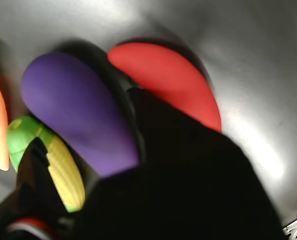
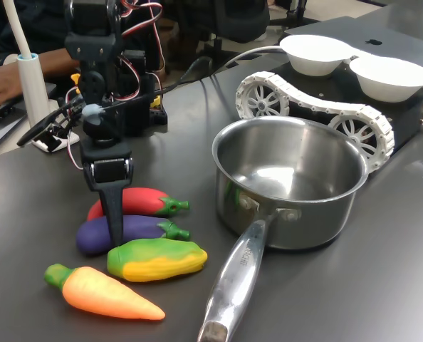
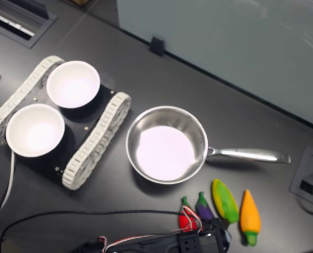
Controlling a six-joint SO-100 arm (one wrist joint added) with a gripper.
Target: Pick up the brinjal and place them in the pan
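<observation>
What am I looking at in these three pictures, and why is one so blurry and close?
It is a small robot arm on a dark table. Two cameras watch from outside; the blurry picture comes from a camera on the arm's wrist. The gripper reaches down over the purple brinjal, a toy eggplant, with fingers either side; whether it grips yet is unclear. Beside it lie a red toy vegetable, a toy corn and a toy carrot. The empty steel pan stands nearby, and two white bowls sit on a tracked vehicle.
</observation>
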